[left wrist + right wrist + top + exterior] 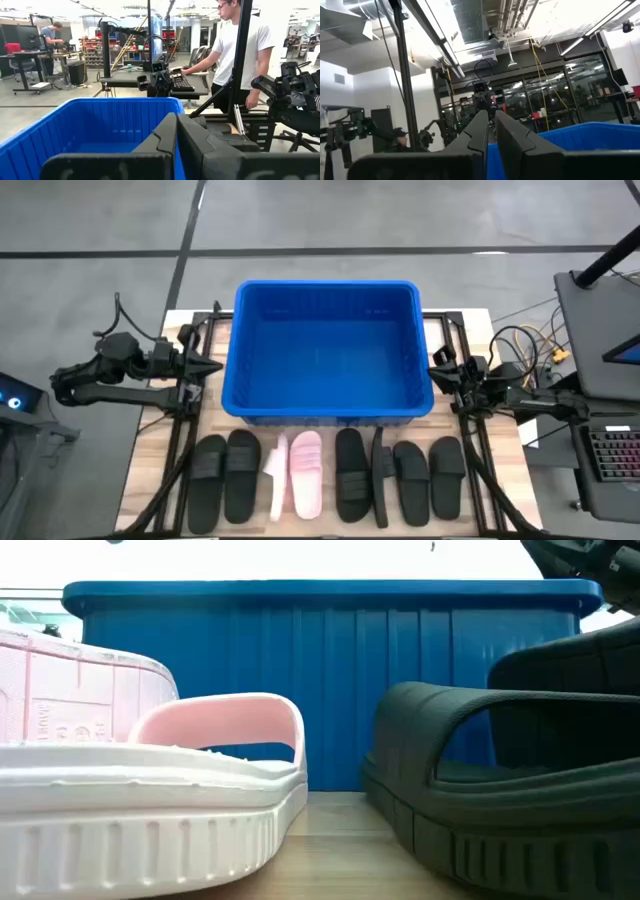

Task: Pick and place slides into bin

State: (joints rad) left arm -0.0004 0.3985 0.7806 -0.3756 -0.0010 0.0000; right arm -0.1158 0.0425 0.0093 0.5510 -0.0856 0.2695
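Observation:
The blue bin (327, 350) stands at the middle of the table and holds nothing that shows. Several slides lie in a row along the near edge. From the left: two black ones (224, 476), a pale pink-white pair (296, 473), one of them on its side, then several black ones (400, 476), one also on its side. The low view shows a pink slide (150, 800) and a black one (510, 790) resting on their soles before the bin (330, 680). My left gripper (216, 367) is shut and empty beside the bin's left wall. My right gripper (436, 370) is shut and empty beside its right wall.
Black frame rails (180, 430) run along both sides of the table. A laptop and cables (600, 380) sit off the table's right side. A person in a white shirt (240, 45) stands at a desk beyond the table, and another person (52, 35) is farther off.

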